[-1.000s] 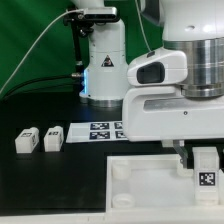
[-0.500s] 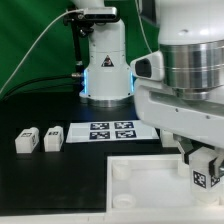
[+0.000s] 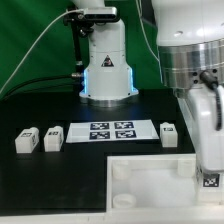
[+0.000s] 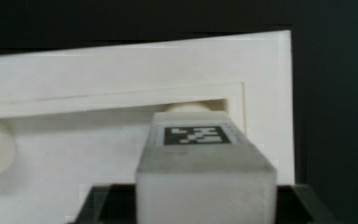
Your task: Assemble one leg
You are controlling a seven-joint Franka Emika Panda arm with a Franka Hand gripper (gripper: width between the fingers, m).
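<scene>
Over the tray's near corner on the exterior view's right, the hand (image 4: pixel 202 206) grips the leg (image 4: pixel 202 170). Its dark fingers press on the block's two sides, which leaves the block's far end free to go into the tray (image 3: pixel 150 170). In the wrist view that free end, with its tag (image 4: pixel 197 135) facing the camera, sits just short of a round socket (image 4: pixel 194 103) tucked inside the tray's corner wall. The leg appears to be held upright and lined up with this socket so that a straight push down would seat it. Whether its end already touches the socket cannot be told, since the block hides the meeting point.

From the exterior view little of the grip shows: the arm (image 3: pixel 190 60) fills the right side, and only the leg's tag peeks out below it, over the tray's right edge.

The tray lies flat on the black table (image 3: pixel 60 185), sockets up, so it can take a leg from above. Two spares (image 3: pixel 25 141) wait side by side at the far left, and another spare (image 3: pixel 169 134) stands just right of the marker board (image 3: pixel 110 130) (all well apart from the tray, out of the arm's way). The step in hand looks like insertion, with seating not yet plain.
</scene>
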